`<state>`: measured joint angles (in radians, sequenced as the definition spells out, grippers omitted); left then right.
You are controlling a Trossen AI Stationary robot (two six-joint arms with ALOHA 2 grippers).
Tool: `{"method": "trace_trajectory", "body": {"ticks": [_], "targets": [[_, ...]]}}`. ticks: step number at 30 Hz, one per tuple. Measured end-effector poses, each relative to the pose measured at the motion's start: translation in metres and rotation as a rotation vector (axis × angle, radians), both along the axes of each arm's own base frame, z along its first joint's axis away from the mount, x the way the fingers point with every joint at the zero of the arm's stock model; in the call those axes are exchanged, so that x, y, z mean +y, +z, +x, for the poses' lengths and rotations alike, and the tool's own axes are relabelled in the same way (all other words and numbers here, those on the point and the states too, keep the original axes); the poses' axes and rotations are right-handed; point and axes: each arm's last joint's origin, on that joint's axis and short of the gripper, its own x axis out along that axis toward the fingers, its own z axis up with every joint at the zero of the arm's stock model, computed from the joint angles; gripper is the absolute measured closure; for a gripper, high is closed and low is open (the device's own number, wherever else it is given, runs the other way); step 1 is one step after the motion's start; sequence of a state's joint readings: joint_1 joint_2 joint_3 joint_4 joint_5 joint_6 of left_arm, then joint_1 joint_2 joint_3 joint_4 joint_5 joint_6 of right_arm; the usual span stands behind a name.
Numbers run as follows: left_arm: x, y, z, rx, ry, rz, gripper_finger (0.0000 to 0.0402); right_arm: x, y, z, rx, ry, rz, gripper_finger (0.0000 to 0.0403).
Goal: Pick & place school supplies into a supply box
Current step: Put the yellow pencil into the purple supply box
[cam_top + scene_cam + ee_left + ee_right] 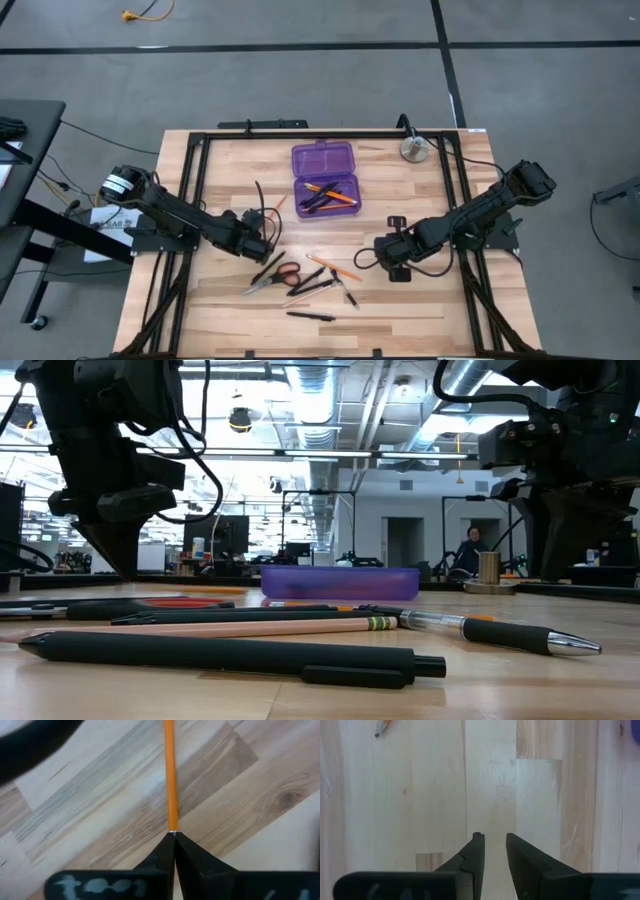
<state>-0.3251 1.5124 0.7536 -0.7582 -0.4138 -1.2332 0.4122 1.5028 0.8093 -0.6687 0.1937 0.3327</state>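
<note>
Left gripper jaws clenched but empty, at the end of an orange pencil on the desk. Right gripper jaws released, holding nothing. Purple supply box sat open mid-desk, scissors near the front.

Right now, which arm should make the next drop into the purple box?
Left. The left gripper is shut but empty, at the end of an orange pencil, just left of the supply box. The right gripper is open and empty over bare wood.

Bright, even overhead light; low view's foreground is sharp.
</note>
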Motion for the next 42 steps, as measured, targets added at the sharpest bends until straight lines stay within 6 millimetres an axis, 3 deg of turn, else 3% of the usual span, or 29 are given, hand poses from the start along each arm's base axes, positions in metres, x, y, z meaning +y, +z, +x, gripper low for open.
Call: {"method": "trace_trajectory", "body": {"ticks": [23,31,42], "targets": [[-0.002,0.0,0.002,-0.002,-0.047,-0.01,0.0398,0.0,0.0,0.0,0.006,0.002,0.007,0.0327],[-0.004,0.002,0.015,-0.086,-0.142,-0.063,0.0349,0.0,0.0,0.0,0.006,0.001,0.007,0.0327],[0.012,0.001,0.011,-0.001,-0.091,-0.088,0.0285,0.0,0.0,0.0,0.006,0.001,0.007,0.0327]]}}
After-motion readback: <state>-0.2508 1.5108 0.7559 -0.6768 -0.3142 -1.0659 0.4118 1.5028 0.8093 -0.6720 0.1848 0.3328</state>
